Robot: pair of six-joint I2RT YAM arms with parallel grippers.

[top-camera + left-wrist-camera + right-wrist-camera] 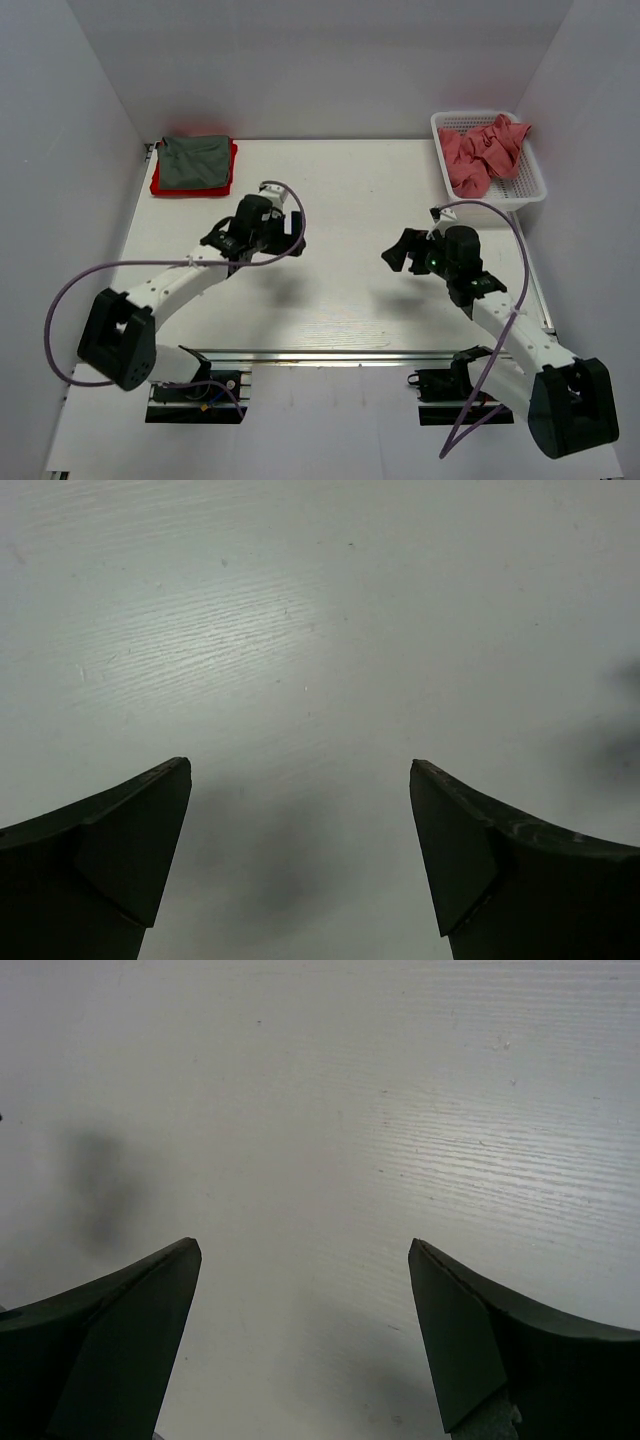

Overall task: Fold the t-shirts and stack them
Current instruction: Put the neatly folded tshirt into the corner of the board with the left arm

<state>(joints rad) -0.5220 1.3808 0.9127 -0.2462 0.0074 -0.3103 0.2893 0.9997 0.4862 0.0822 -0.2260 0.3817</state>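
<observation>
Left fingers: spread wide, nothing held between them, nothing touched. Only bare white worktop is seen in the gap, with a soft shadow cast just below.

Right fingers: likewise spread wide and holding nothing, over bare worktop; a faint dark shadow patch is noted ahead and to their left.

From the top view, both sets of fingers are seen poised above the middle of the worktop, well apart from each other, with nothing lying between them.

Beyond the left fingers and off to their left, at the far corner: a folded dark grey t-shirt is stacked on a red t-shirt.

Beyond the right fingers and off to their right: crumpled pink t-shirts are heaped in a white mesh basket at the far edge.
</observation>
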